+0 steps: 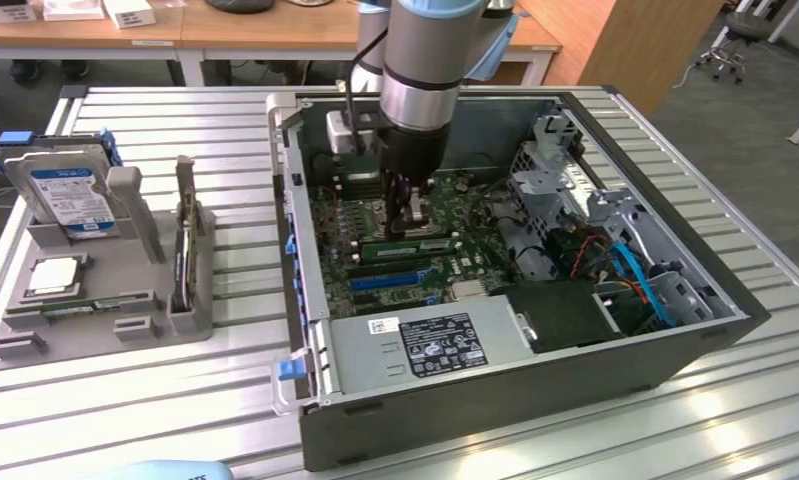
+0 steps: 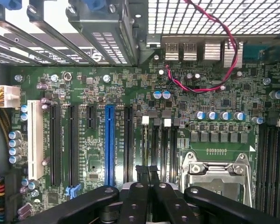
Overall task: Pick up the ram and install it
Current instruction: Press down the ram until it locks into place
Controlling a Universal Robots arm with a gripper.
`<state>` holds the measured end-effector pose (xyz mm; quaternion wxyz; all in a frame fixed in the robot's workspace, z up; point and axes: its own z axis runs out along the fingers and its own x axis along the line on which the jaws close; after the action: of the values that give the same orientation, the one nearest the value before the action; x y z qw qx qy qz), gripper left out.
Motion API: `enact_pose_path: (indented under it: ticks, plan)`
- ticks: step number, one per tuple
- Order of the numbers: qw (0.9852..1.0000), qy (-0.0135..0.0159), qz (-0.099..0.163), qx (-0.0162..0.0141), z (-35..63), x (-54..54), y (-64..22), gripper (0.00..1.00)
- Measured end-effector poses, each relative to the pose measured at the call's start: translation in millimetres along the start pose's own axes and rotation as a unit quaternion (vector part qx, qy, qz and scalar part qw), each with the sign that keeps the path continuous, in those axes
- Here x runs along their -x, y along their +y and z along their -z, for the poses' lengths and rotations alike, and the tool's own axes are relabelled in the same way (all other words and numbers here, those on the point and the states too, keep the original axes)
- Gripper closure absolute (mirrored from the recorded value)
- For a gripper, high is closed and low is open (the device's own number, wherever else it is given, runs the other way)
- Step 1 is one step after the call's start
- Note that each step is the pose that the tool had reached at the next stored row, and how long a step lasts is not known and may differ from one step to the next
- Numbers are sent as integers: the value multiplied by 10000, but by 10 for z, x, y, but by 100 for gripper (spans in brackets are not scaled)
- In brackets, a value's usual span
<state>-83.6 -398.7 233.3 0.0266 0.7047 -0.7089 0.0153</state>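
The black two-fingered gripper (image 1: 410, 215) is lowered inside the open grey computer case (image 1: 506, 390), jaws pressed together with nothing visibly clamped between them. The ram — a long, thin green circuit-board stick (image 1: 409, 243) — is seen lying seated on the green motherboard (image 2: 130, 121), just below the fingertips. Its long axis runs across the board towards the exterior view's right — roughly square to the pincer's descent. In the wrist view, the closed fingers (image 2: 147, 175) are poised over the memory slots.

case (image 1: 666, 350): matt grey metal | table (image 1: 172, 400): ribbed shiny metal | pincer (image 2: 148, 186): matt black
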Motion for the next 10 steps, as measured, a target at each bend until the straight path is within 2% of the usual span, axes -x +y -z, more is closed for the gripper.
enact_pose_path:
  ticks: [10]
  plan:
    - [10000,0,0,-1,-28,2,0,90]
